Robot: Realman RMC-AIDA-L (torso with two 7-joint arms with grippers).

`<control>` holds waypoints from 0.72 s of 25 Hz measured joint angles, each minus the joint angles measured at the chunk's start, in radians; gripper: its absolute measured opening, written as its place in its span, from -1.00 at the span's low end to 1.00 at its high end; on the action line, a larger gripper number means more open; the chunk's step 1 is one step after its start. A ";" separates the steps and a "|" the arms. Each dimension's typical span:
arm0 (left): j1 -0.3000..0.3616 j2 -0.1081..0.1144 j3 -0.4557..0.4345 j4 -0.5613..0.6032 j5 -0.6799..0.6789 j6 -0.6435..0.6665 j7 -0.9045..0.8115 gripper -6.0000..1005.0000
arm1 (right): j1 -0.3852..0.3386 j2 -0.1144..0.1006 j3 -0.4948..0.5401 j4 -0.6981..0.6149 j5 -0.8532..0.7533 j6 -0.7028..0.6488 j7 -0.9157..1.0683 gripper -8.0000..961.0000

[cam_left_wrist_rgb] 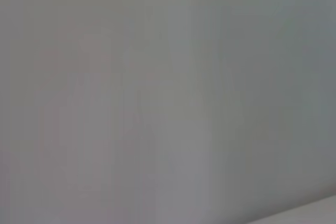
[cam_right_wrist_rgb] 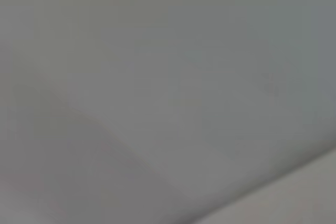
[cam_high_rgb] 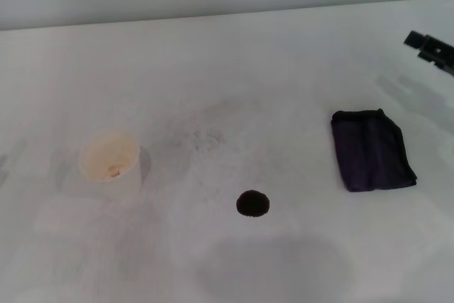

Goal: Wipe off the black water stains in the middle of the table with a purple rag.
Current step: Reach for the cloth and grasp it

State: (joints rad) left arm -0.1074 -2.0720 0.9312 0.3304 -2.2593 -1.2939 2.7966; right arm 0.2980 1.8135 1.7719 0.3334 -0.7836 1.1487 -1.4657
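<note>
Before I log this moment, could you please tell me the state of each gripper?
Left gripper: not in view.
Right gripper: at the far right edge, holding nothing; open or shut cannot be told.

Soft, even, bright light; hazy focus, both wrist views blank.

from my seat i count one table (cam_high_rgb: 213,69), white and wide. on it i see one black water stain (cam_high_rgb: 252,204), a single round blot. i count one purple rag (cam_high_rgb: 372,150), folded flat. there is one paper cup (cam_high_rgb: 108,155). of grippers i see only one, the right gripper (cam_high_rgb: 431,50), a dark tip at the edge; i cannot count its fingers.
</note>
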 joint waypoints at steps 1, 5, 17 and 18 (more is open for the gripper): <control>-0.005 0.000 -0.009 0.000 -0.002 0.003 0.003 0.74 | 0.010 -0.010 0.001 0.002 -0.039 0.001 0.032 0.34; -0.021 0.001 -0.036 0.000 0.000 0.007 0.011 0.74 | 0.054 -0.055 0.005 0.038 -0.203 0.030 0.173 0.34; -0.067 0.002 -0.061 -0.005 0.003 0.010 0.028 0.74 | 0.119 -0.048 0.162 0.549 -1.084 0.069 0.815 0.32; -0.068 0.002 -0.061 -0.004 0.003 0.010 0.028 0.74 | 0.127 -0.033 0.187 0.581 -1.152 0.085 0.849 0.32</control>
State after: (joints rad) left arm -0.1751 -2.0696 0.8702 0.3259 -2.2566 -1.2839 2.8247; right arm 0.4255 1.7810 1.9589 0.9143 -1.9357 1.2338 -0.6165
